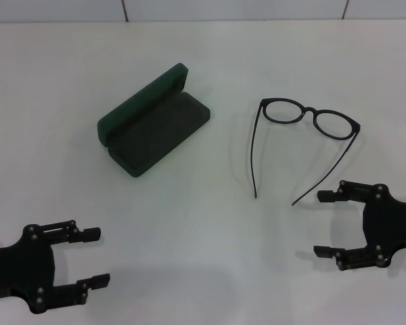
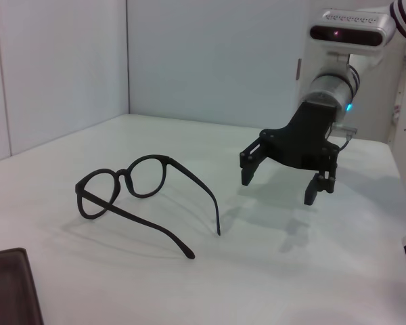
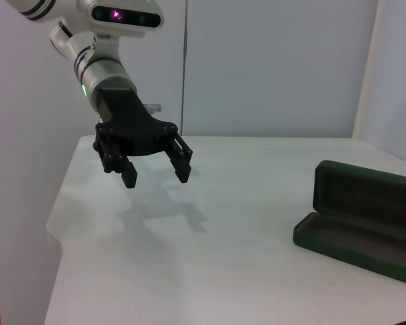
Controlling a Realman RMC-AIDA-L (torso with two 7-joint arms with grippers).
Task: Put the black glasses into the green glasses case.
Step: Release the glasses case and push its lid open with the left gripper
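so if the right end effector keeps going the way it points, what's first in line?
Probably the black glasses: the right end effector, open, points toward their temple tips. Its height above the table is unclear, so it might pass over them.

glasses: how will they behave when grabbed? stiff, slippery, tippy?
The glasses probably weigh little and skid if nudged, given the thin frame on the smooth table. The unfolded temples look slim, so they may flex or swing shut. Lenses seem fragile; the right gripper should pinch gently.

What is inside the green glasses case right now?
Only dark lining shows inside the open green glasses case. The black glasses lie on the table beside it. Nothing covers the interior.
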